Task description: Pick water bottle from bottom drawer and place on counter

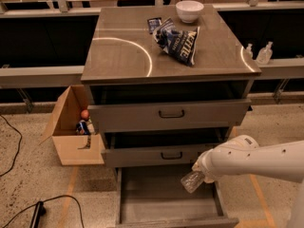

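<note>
The water bottle (192, 180), small, clear and crinkled, hangs tilted above the right side of the open bottom drawer (164, 203). My gripper (202, 171) is at the end of the white arm coming in from the right and is shut on the bottle's upper end. The bottle is off the drawer's grey floor. The counter (123, 46) is the grey metal cabinet top with a curved light mark, well above the gripper.
A dark blue chip bag (178, 39) and a white bowl (189, 11) lie on the counter's back right. Two shallower drawers (171, 114) with black handles stick out above the bottom drawer. Two pump bottles (264, 53) stand at right. A cardboard box (73, 127) sits left.
</note>
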